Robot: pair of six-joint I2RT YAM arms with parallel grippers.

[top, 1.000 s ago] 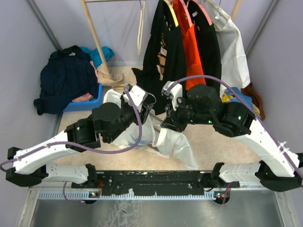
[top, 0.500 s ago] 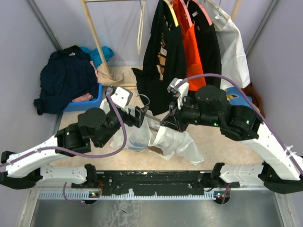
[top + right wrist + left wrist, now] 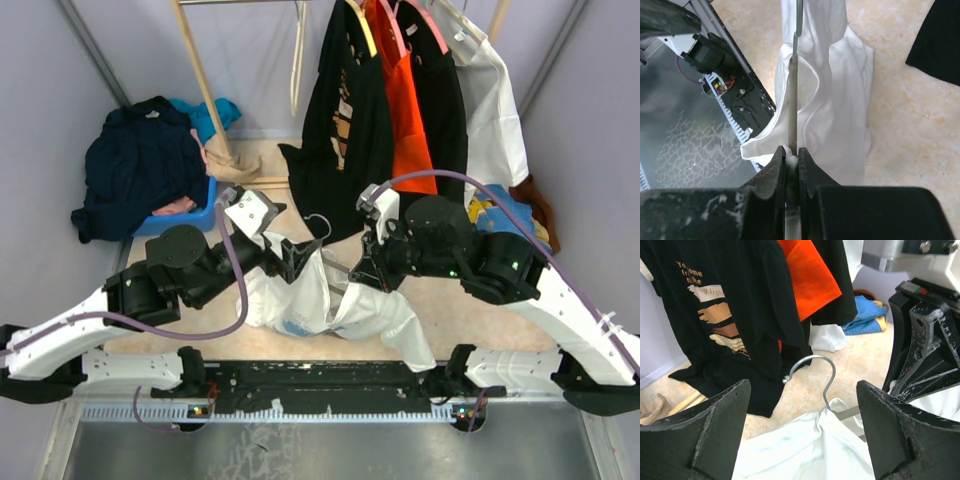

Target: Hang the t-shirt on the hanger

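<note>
From above, the 2 arms meet over the middle of the table [image 3: 440, 290]. The left gripper [image 3: 296, 258] hangs over the left part of the t-shirt [image 3: 300, 298]. The t-shirt hangs in 2 white folds below the grippers, with a little blue print showing low on the left fold. The silver hook of the hanger [image 3: 318, 220] pokes up above the cloth. The right gripper [image 3: 363, 268] is at the shirt's right shoulder, and cloth falls away below it toward the near edge. Behind, a rack holds a black shirt [image 3: 345, 120], an orange garment [image 3: 400, 100] and a white garment [image 3: 490, 110]. At far left, dark navy clothing [image 3: 140, 165] is heaped on a blue bin [image 3: 190, 215].

In the left wrist view, the left gripper's 2 fingers [image 3: 720, 432] stand wide apart, released, with nothing pinched between them. The hanger's hook [image 3: 826, 371] rises upright from the t-shirt's neck [image 3: 810, 445], midway between the fingers and touching neither. The right gripper's black body [image 3: 925, 355] is close on the right. The black shirt [image 3: 725, 310] and orange garment [image 3: 807, 275] hang beyond, and a blue cloth [image 3: 867, 320] lies on the floor.

In the right wrist view, the right gripper [image 3: 792, 162] is clenched tight on 1 pale arm of the hanger [image 3: 794, 110], with a bit of white fabric caught at the fingers. The t-shirt [image 3: 832, 100] drapes over that arm and down onto the table.
</note>
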